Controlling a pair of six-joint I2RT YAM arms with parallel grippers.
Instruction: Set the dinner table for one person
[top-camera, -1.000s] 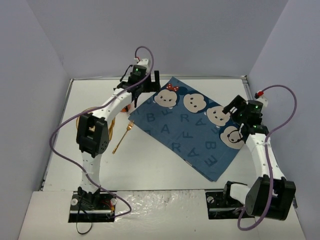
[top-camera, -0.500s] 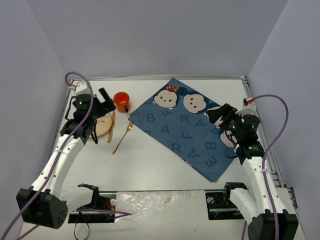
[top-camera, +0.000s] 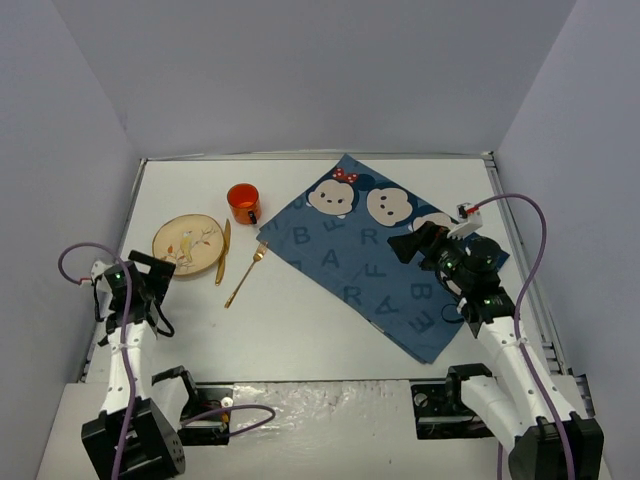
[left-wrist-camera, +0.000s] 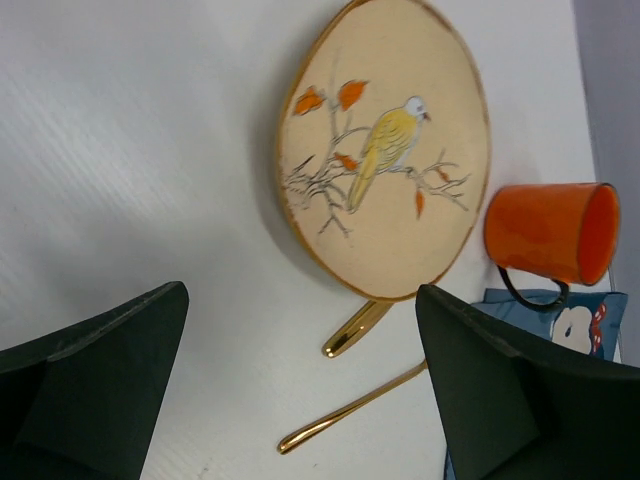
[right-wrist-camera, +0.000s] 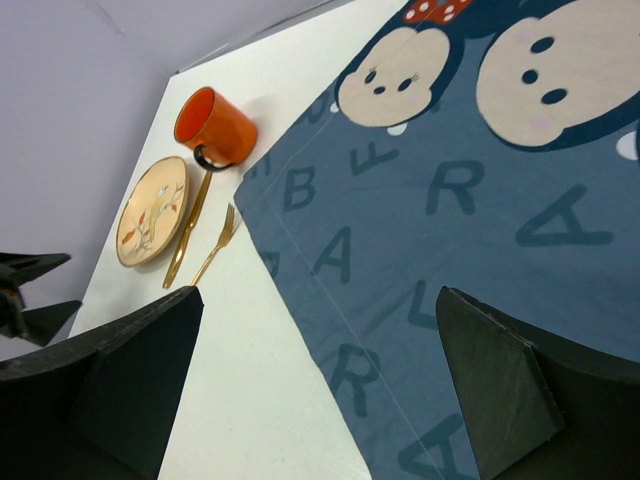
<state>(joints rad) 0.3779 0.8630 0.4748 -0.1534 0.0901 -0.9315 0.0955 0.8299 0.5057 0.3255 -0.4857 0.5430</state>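
The white dinner table (top-camera: 300, 330) holds a cream plate with a yellow bird (top-camera: 188, 243), a gold knife (top-camera: 222, 254), a gold fork (top-camera: 245, 274) and an orange mug (top-camera: 243, 203) at the left. My left gripper (top-camera: 150, 272) is open and empty, just near-left of the plate (left-wrist-camera: 385, 150). The knife handle (left-wrist-camera: 355, 328) and fork handle (left-wrist-camera: 350, 408) lie between its fingers' lines. My right gripper (top-camera: 410, 243) is open and empty above the dark blue printed cloth (top-camera: 390, 250), over the cloth's middle.
Pale lavender-grey walls (top-camera: 300, 80) enclose the table on three sides. The cloth lies slanted across the right half. In the right wrist view the mug (right-wrist-camera: 215, 128), plate (right-wrist-camera: 152, 210), knife (right-wrist-camera: 190, 225) and fork (right-wrist-camera: 220, 240) sit far left.
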